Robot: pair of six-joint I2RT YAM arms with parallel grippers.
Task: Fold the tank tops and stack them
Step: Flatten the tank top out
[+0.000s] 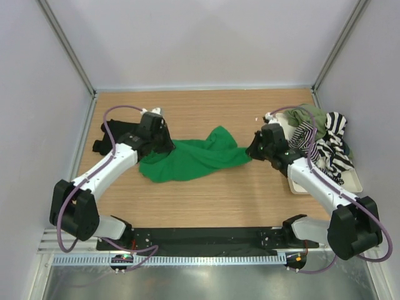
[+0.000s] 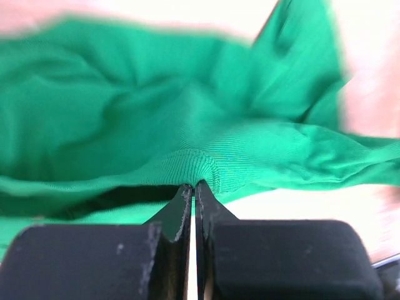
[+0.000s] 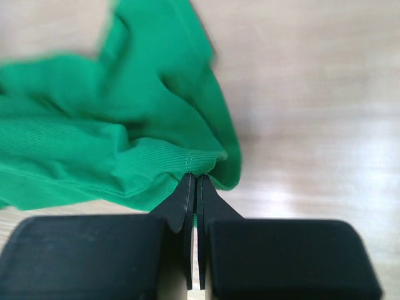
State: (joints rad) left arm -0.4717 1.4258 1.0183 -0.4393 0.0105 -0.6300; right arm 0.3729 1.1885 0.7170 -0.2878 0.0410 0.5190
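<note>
Top camera overlooks the table (image 1: 206, 200) from above; both wrist cameras closely share the green tank top (image 1: 194, 159).

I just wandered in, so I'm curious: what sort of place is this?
Likely a lab test booth, not a laundry room: plain grey walls box in a wooden table, a left arm and a right arm are bolted at its near edge, and both pinch a green tank top.

Two arms (image 1: 106, 165) (image 1: 312, 181), one green tank top (image 1: 194, 156), one black top (image 1: 115, 134), one bin (image 1: 357, 181).
</note>
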